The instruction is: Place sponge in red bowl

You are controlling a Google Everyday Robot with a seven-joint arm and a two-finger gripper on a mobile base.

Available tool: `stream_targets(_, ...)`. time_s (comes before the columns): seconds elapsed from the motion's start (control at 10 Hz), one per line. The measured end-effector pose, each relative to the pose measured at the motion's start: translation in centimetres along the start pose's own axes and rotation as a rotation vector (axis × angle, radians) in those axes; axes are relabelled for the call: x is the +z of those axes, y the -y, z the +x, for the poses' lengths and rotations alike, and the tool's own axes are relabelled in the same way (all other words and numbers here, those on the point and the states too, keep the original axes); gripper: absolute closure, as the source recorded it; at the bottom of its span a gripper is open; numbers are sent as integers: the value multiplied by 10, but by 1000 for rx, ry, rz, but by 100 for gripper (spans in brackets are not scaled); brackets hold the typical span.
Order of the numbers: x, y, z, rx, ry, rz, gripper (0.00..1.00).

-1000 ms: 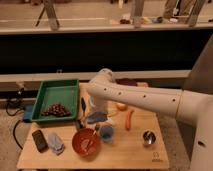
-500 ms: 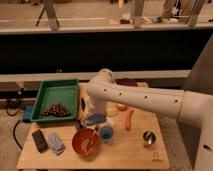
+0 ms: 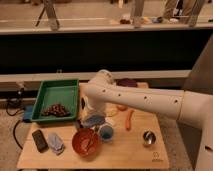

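Observation:
The sponge (image 3: 94, 120) is a pale blue flat pad, held at the end of my white arm. My gripper (image 3: 93, 116) is shut on it and holds it just behind the far rim of the red bowl (image 3: 86, 142). The bowl is orange-red and shiny inside, and stands near the table's front edge. A small round blue cup (image 3: 106, 132) stands right of the bowl, close under the sponge.
A green tray (image 3: 56, 95) holding a dark brown heap stands at the back left. A dark phone-like slab (image 3: 39, 140) and a greyish-blue lumpy thing (image 3: 55, 144) lie front left. An orange carrot-like thing (image 3: 129, 120), a metal cup (image 3: 148, 137) and a purple-maroon rounded thing (image 3: 127, 82) lie to the right.
My gripper with the sponge has moved slightly to the left, closer to the red bowl. Nothing else has moved.

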State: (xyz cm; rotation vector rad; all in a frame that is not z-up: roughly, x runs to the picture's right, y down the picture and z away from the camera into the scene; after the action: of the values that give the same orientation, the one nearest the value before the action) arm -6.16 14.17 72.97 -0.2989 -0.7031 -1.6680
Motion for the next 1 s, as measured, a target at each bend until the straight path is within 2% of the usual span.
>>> stream_targets(1.0, 3, 13, -23, -63, 41, 5, 96)
